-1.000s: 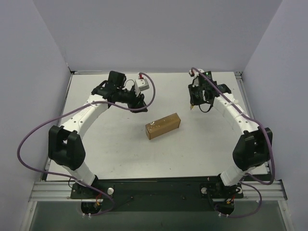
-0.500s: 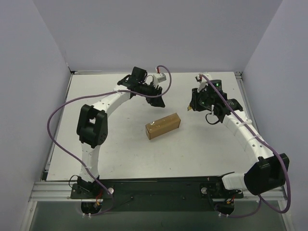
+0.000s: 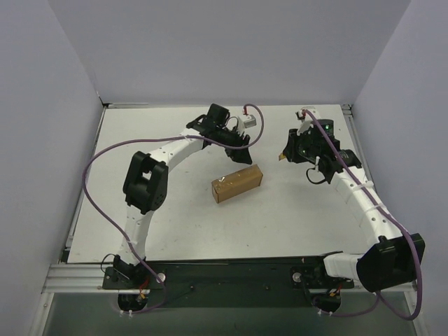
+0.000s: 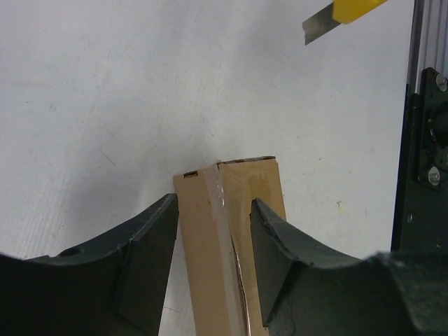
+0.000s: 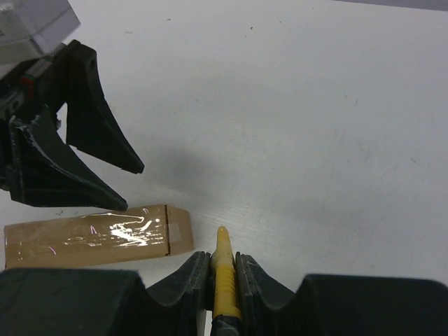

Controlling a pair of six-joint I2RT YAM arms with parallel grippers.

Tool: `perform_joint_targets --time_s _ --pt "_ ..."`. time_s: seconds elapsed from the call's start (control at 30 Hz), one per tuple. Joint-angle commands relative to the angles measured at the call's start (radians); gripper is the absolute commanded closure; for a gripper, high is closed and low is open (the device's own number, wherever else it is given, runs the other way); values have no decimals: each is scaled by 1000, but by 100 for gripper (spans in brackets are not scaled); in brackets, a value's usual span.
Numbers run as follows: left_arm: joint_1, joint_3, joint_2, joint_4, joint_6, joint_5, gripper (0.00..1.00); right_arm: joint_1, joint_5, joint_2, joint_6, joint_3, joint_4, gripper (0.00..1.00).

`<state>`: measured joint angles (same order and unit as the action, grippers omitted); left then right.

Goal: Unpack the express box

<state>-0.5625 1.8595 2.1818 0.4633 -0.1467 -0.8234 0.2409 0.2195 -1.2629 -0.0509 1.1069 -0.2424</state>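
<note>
A small oblong box of plain brown cardboard (image 3: 238,183), its top sealed with glossy clear tape, lies flat near the middle of a white table (image 3: 175,217). Seen from above, its long axis runs from near-left to far-right at a slight slant.

The left gripper (image 3: 243,152) hangs just past the box's far long side, closer to it than the other arm. Its two dark fingers (image 4: 140,266) are spread apart and hold nothing. In the left wrist view the box (image 4: 231,245) runs lengthwise between them, away from the camera, with a narrow gap of table on the left and the right finger's edge overlapping the box. The spread looks a little narrower than the box, though the fingers are lined up to close across its narrow width. They are not yet low enough to touch it.

The right gripper (image 5: 222,255) is clamped on a slim yellow utility knife (image 5: 223,276), tip pointing forward. It sits off the box's far-right end, and the box (image 5: 98,234) lies to its left, apart from the blade.

The box is unopened and the tape looks uncut.
</note>
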Motion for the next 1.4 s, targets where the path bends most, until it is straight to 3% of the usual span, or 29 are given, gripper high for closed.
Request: perform_joint_targets --time_s 0.0,0.6,0.87,1.37 --pt "12 76 32 11 -39 29 44 -8 75 23 -35 -8 69 100" --pt "23 76 39 9 19 -118 42 24 101 10 -112 -94 129 100" --pt "7 55 62 63 -42 -7 41 57 84 10 -115 -122 172 100" --pt "7 47 108 126 -91 15 42 132 -22 -35 -96 -157 279 100"
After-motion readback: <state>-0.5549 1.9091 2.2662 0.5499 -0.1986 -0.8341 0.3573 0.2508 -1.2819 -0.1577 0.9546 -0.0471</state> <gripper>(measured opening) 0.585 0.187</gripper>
